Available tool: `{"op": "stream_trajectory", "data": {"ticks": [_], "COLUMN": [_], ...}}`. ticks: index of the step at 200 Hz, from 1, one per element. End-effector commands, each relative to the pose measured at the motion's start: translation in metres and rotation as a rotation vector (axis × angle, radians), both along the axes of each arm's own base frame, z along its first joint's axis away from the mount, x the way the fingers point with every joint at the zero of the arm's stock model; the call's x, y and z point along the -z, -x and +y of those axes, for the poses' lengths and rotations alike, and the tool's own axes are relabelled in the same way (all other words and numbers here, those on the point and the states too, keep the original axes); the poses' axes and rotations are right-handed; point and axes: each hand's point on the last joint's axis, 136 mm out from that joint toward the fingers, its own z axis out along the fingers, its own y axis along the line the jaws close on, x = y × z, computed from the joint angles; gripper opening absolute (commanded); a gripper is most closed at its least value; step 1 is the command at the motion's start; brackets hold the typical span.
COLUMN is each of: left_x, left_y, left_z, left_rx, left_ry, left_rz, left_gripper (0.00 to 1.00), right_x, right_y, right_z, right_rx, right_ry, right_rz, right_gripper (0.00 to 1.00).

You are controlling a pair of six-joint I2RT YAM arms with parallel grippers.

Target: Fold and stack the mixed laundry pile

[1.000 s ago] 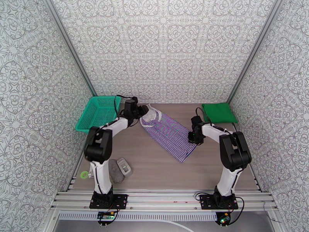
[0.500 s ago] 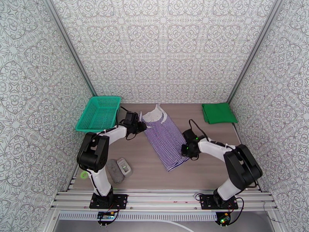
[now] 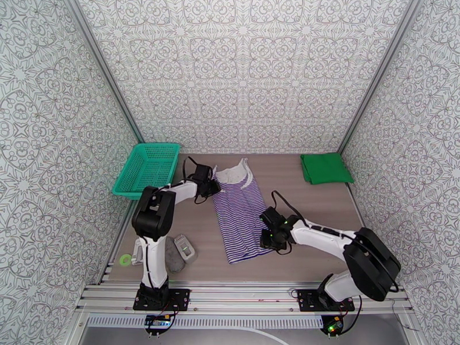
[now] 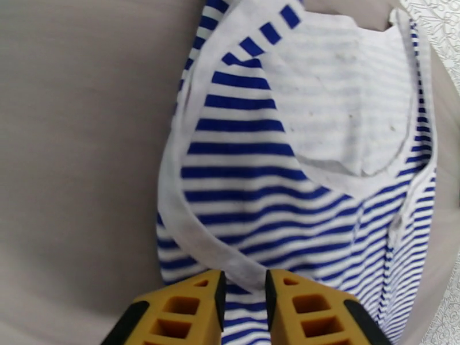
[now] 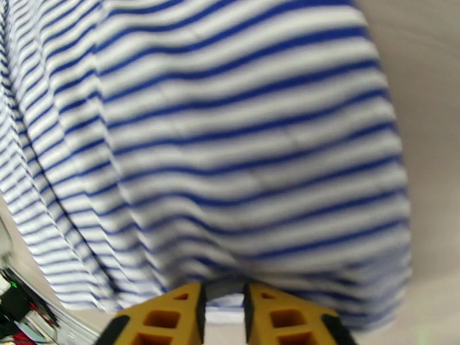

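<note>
Wood-grain table (image 3: 322, 248) carries the striped top (image 3: 238, 217) flat at centre, left gripper (image 4: 244, 294) clenched on its armhole trim, right gripper (image 5: 224, 306) straddling the hem, whether pinching I cannot tell; straightening seems in hand, and folding next likely needs both ends lifted evenly.

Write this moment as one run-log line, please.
left hand: pinching striped top at armhole | right hand: at its hem, grip unclear | green shirt: folded, far right corner

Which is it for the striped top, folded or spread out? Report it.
Spread out. The striped top lies full length on the table, neckline far, hem near, with no fold across it.
</note>
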Motion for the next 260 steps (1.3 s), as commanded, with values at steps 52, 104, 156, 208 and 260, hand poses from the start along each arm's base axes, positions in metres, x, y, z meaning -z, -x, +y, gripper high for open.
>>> {"op": "stream_trajectory", "data": {"ticks": [52,104,156,208,260], "left_x": [0.031,0.021,-0.058,-0.100,-0.061], "left_y": [-0.023,-0.021,-0.002,0.070,0.202], "left_z": [-0.010,-0.002,0.000,0.008,-0.014], "left_rx": [0.010,0.017,0.086,0.096,0.114], "left_ry": [-0.043,-0.052,-0.111,-0.137,0.008], "left_rz": [0.034,0.025,-0.071,-0.083,0.068], "left_gripper": [0.27,0.29,0.45,0.51,0.54], "right_x": [-0.010,0.022,-0.011,-0.051,-0.034], "right_y": [-0.057,-0.034,-0.012,-0.023,-0.020], "right_z": [-0.007,-0.011,-0.039,-0.050,-0.043], "right_rx": [-0.161,-0.141,-0.127,-0.082,-0.041], "right_ry": [0.115,0.098,0.134,-0.064,-0.293], "right_rz": [-0.036,0.056,0.013,-0.008,0.055], "right_gripper": [0.25,0.23,0.29,0.41,0.55]}}
